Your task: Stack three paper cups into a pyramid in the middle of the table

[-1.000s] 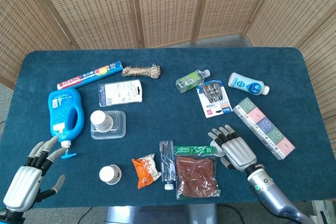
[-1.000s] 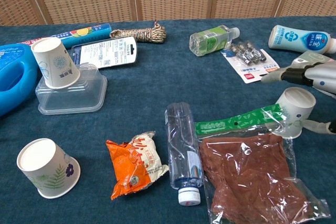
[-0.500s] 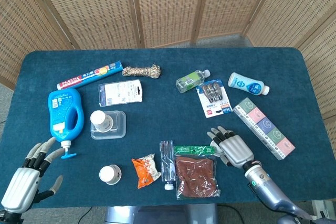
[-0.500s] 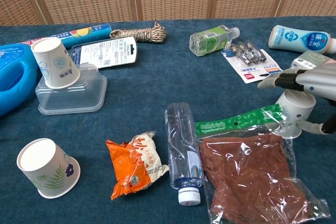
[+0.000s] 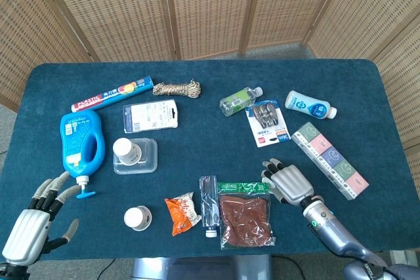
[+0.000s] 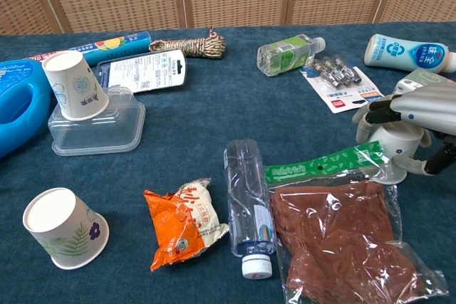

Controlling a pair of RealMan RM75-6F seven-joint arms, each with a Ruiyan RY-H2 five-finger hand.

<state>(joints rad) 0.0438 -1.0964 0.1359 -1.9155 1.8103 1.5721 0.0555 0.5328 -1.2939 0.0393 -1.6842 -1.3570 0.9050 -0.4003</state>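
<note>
The right hand [image 6: 417, 115] is at the right edge of the chest view. Its fingers [image 6: 379, 110] curl down around the top of a paper cup [image 6: 394, 142] and hold it. This cup stands upside down on the blue bench [image 5: 197, 77], touching the green top strip of a clear bag of brown stuff [image 6: 342, 236].

The left hand [image 5: 36, 218] is in the lower left corner of the head view. Its fingers are spread apart and hold nothing. It sits just below a blue jug [image 5: 82, 141].

A second paper cup [image 6: 75, 85] stands upside down and a bit tilted, on a clear plastic box [image 6: 96, 129] at the left of the chest view. A third paper cup [image 6: 64, 228] is in the lower left, resting on the bench, also upside down.

Between the cups lie an orange snack pack [image 6: 184, 222] and a clear bottle [image 6: 249, 204] on its side.
</note>
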